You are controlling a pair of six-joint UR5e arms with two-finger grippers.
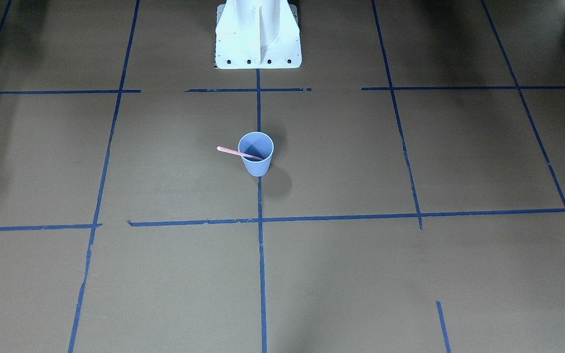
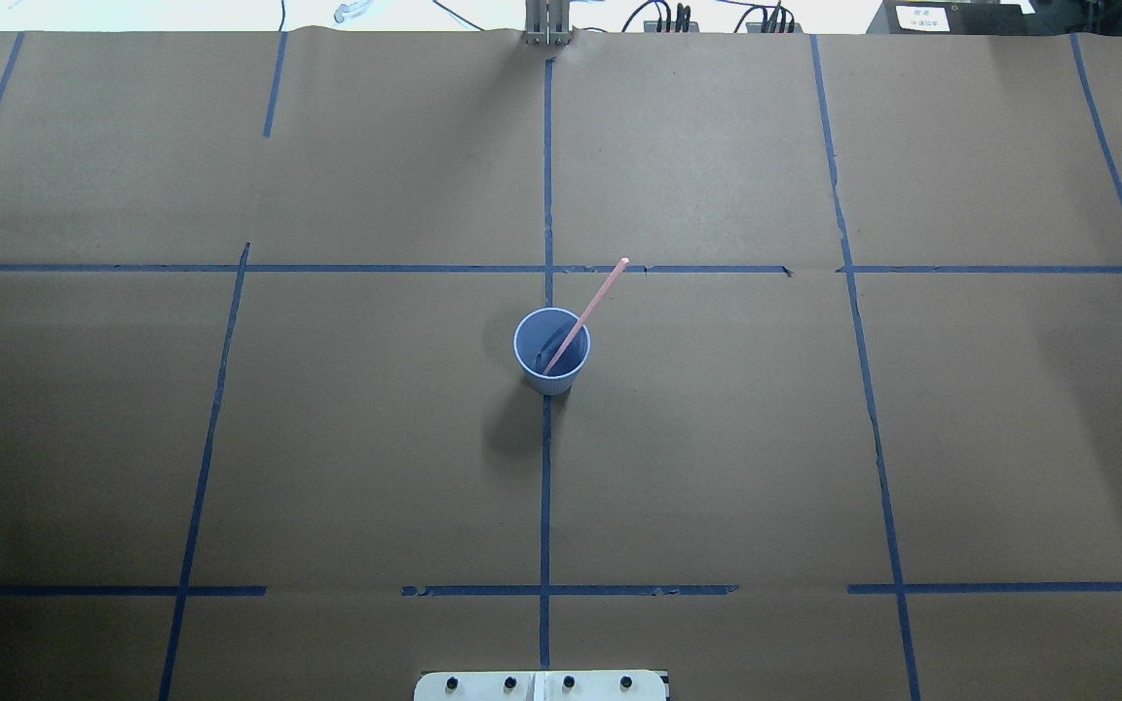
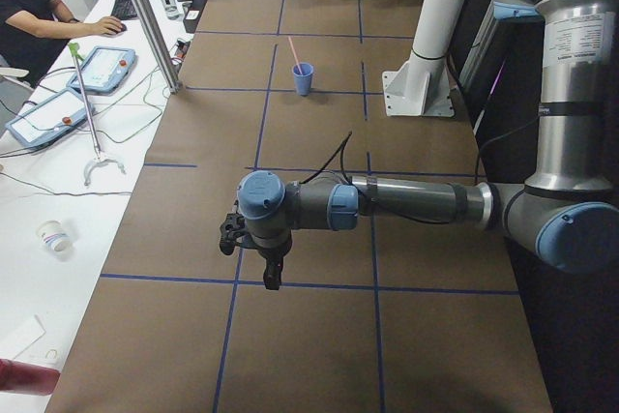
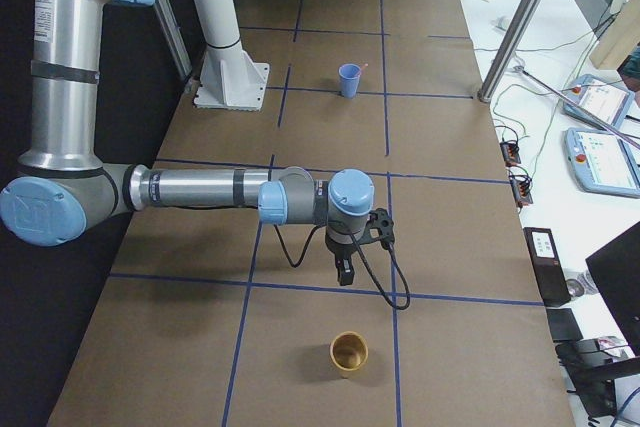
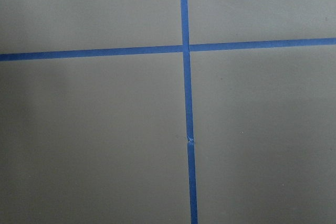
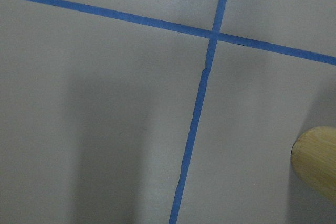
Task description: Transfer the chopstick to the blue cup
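Observation:
The blue cup point(image 1: 258, 161) stands upright at the table's middle, on a blue tape line; it also shows in the overhead view point(image 2: 549, 382). The pale pink chopstick point(image 1: 233, 152) stands in it, leaning on the rim with its upper end sticking out point(image 2: 603, 288). My left gripper point(image 3: 273, 278) shows only in the exterior left view, well above the table and far from the cup point(image 3: 303, 79). My right gripper point(image 4: 343, 274) shows only in the exterior right view, also far from the cup point(image 4: 349, 80). I cannot tell whether either is open or shut.
A bamboo-coloured cup point(image 4: 349, 352) stands near my right gripper and shows at the right wrist view's edge point(image 6: 317, 163). The white robot pedestal point(image 1: 258, 34) stands behind the blue cup. An operator point(image 3: 29, 2) and teach pendants sit beside the table.

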